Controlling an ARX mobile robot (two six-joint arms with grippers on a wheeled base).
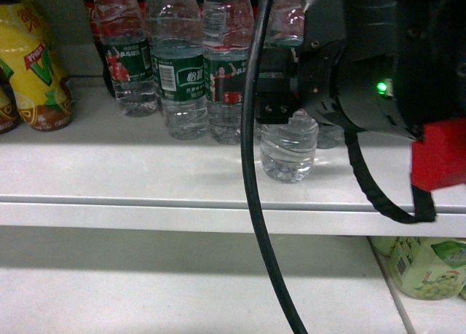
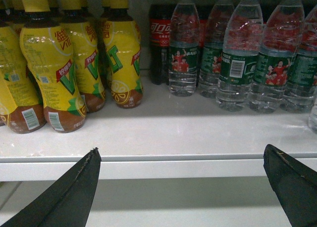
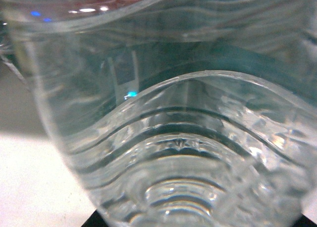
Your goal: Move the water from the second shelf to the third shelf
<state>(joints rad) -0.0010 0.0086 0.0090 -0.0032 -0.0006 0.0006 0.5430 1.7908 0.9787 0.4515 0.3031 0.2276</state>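
One water bottle [image 1: 289, 148], clear and ribbed, stands forward of its row near the front of the white shelf [image 1: 145, 174]. My right gripper [image 1: 273, 105] reaches in from the right and is shut on its middle, hiding the label. In the right wrist view the same bottle [image 3: 188, 153] fills the frame, with only dark fingertips [image 3: 91, 223] showing at the bottom corners. My left gripper [image 2: 181, 150] hangs open and empty before the shelf edge [image 2: 173, 158], left of the water.
Several green-labelled water bottles [image 1: 182, 72] [image 2: 237, 64] stand in a row behind. Yellow tea bottles [image 2: 54, 68] crowd the shelf's left, with a cola bottle [image 2: 159, 39] at the back. A black cable [image 1: 251, 167] hangs in front. A green bottle [image 1: 422, 265] sits on the lower shelf.
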